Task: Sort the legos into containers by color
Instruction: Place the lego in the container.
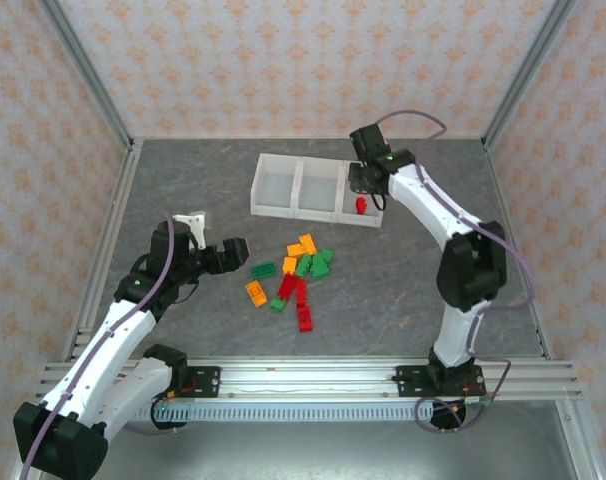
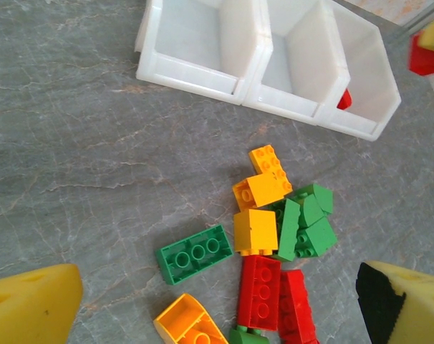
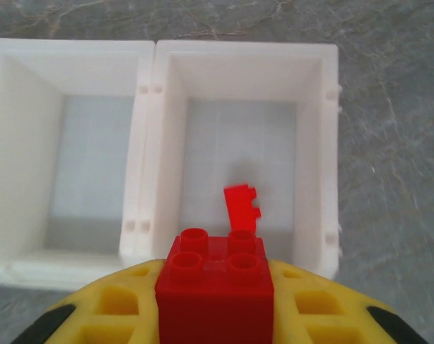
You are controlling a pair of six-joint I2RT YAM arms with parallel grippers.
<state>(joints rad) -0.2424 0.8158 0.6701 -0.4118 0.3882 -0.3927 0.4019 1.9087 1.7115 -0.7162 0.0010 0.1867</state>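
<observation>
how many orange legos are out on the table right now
4 orange legos. Three touch in a row at the far end of the pile: farthest one, middle one, nearest one. The fourth lies apart at its near left. More could be hidden underneath.

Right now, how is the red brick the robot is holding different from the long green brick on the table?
The red brick is pinched in the right gripper, off the table; the green brick lies loose on it. The red brick is square, four studs up; the green brick is longer and seems hollow side up. Both are plastic bricks.
</observation>
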